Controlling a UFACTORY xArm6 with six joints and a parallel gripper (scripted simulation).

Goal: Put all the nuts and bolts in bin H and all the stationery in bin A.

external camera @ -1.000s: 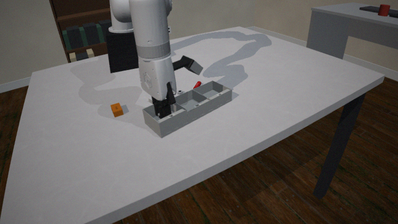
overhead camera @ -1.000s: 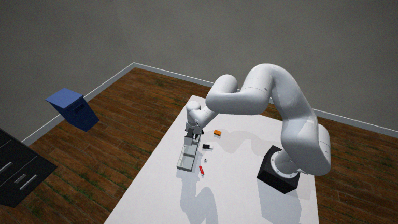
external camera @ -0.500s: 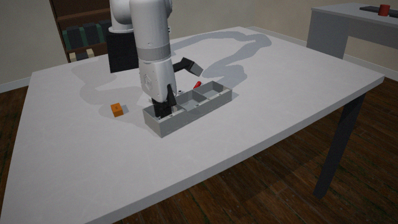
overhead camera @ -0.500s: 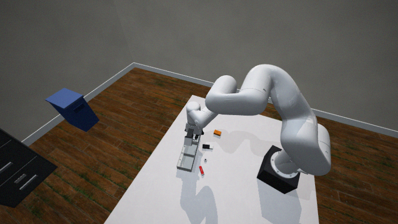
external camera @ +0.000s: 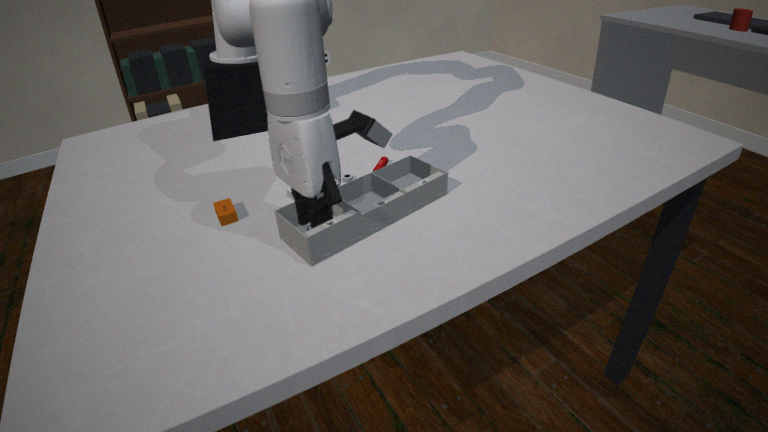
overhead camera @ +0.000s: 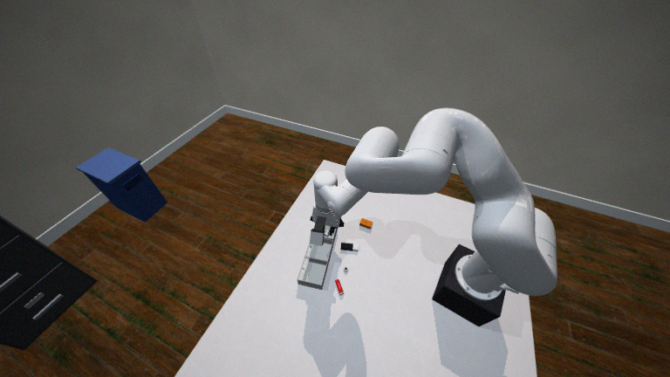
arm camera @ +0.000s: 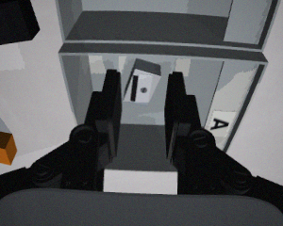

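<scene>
Gripper (overhead camera: 330, 232) (external camera: 316, 218) (arm camera: 143, 89) lowered into bin A (overhead camera: 335, 240) (external camera: 294, 235) (arm camera: 261, 80); fingers parted, nothing grasped, item released. White sharpener-like block (arm camera: 143, 88) lies tilted inside bin A, between and beyond the fingertips. Orange box (overhead camera: 365, 223) (external camera: 225, 212) (arm camera: 1, 148) rests on the table (overhead camera: 395, 274) (external camera: 169, 302) (arm camera: 19, 85), outside the bins.

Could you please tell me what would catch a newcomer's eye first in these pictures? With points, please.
The big white robot arm (overhead camera: 499, 195) (external camera: 291, 53) stands out first, arching over the pale table (overhead camera: 256, 333) (external camera: 368, 302) from its black base. Next come two bright spots on the tabletop: the orange block (overhead camera: 365, 223) (external camera: 225, 212) (arm camera: 1, 148) and, near the far end of the grey three-compartment bin row (overhead camera: 310, 284) (external camera: 362, 230) (arm camera: 160, 49), a small red cylinder (overhead camera: 338, 286) (external camera: 381, 163).
</scene>
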